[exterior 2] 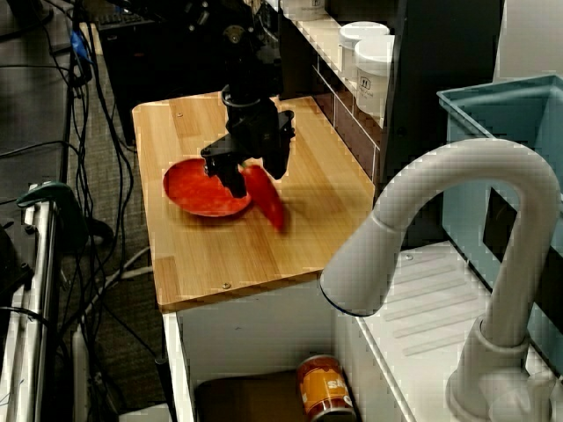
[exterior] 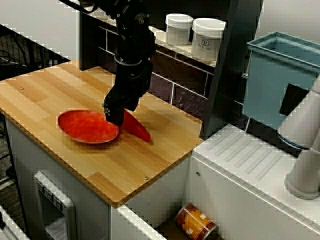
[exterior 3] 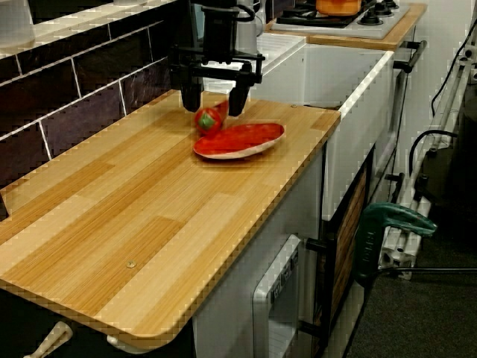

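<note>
A red pepper [exterior 3: 210,119] lies on the wooden counter [exterior 3: 149,224], its body against the rim of a shallow red plate [exterior 3: 242,139]. My black gripper [exterior 3: 215,103] hangs open just over the pepper, one finger on each side and both tips apart from it. In the view from above, the gripper [exterior 2: 255,176] stands astride the pepper's stem end. In the view from the side, the gripper [exterior: 122,114] hides the pepper's stem end, and the pepper's tip [exterior: 139,129] points right, away from the plate [exterior: 85,127].
Two white jars [exterior: 207,37] [exterior: 178,28] sit on the ledge behind the arm. A blue bin [exterior: 280,80], a white tap [exterior 2: 440,220] and a ribbed drainboard [exterior: 250,160] lie right of the counter. A can [exterior: 196,222] lies below. A hob [exterior 3: 350,15] stands beyond.
</note>
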`<action>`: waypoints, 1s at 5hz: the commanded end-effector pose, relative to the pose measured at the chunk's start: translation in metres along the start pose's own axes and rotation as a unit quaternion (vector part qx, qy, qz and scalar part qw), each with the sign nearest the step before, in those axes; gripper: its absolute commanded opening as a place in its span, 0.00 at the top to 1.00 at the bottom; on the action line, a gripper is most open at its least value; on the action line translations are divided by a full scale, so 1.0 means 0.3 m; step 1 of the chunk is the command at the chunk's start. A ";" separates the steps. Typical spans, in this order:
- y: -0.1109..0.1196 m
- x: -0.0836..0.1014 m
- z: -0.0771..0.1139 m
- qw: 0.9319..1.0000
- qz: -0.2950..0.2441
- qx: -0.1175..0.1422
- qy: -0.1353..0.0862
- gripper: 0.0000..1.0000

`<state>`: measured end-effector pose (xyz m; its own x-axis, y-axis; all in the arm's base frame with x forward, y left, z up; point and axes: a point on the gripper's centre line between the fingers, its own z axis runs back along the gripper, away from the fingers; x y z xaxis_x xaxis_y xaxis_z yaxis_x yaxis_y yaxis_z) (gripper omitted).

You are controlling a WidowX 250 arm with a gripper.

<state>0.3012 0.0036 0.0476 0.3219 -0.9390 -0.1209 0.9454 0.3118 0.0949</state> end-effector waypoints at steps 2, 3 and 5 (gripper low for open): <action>-0.002 -0.073 0.045 1.000 0.021 -0.013 -0.007 0.00; -0.021 -0.114 0.077 0.995 0.091 -0.043 -0.028 0.00; -0.048 -0.193 0.138 0.978 0.179 -0.086 -0.065 0.00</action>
<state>0.2719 0.0394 0.0765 0.6423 -0.7661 -0.0214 0.7584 0.6394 -0.1269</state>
